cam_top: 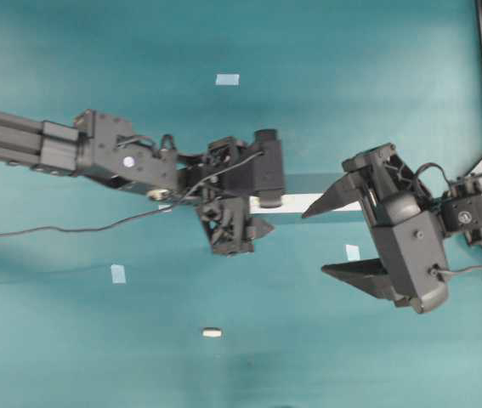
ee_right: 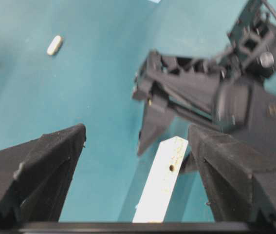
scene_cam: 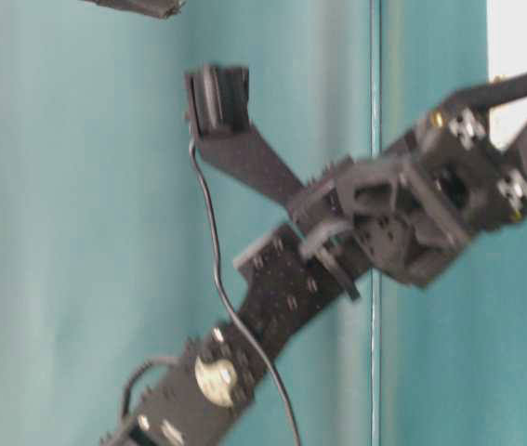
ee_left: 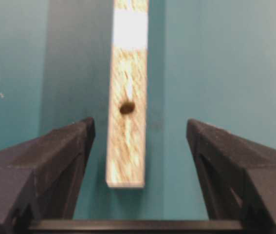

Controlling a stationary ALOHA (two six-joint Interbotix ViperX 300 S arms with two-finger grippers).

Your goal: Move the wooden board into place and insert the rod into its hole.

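The teal table (cam_top: 96, 357) fills every view beneath me; my two arms reach in over it from either side, and between them lies the wooden board (cam_top: 309, 203), a long narrow pale strip running left to right in the overhead view, flat on the cloth; its left end reaches in between my left gripper's fingers, and its right end disappears beneath my right gripper.

From my left wrist camera the board (ee_left: 126, 141) shows a speckled, straw-flecked face like chipboard, a single small dark hole partway along it, and farther off a pale band of tape across its width; its near end is cut square and sits between my fingers without touching either one.

My left gripper (cam_top: 258, 191) stands spread, holding nothing, with the board lying free in the gap; my right gripper (cam_top: 336, 242) is spread even wider, also holding nothing, its upper finger lying over the board's right end; from its own camera the board (ee_right: 163, 183) runs up between the fingers, nearer the right one, with a dark hole near its far end.

The rod (cam_top: 212, 332) is a tiny pale cylinder lying on its side on the cloth, well apart from the board and from both grippers, toward the lower edge of the overhead view.

Three small pale-blue tape squares (cam_top: 227, 79) are stuck flat on the table; I can read no writing anywhere.
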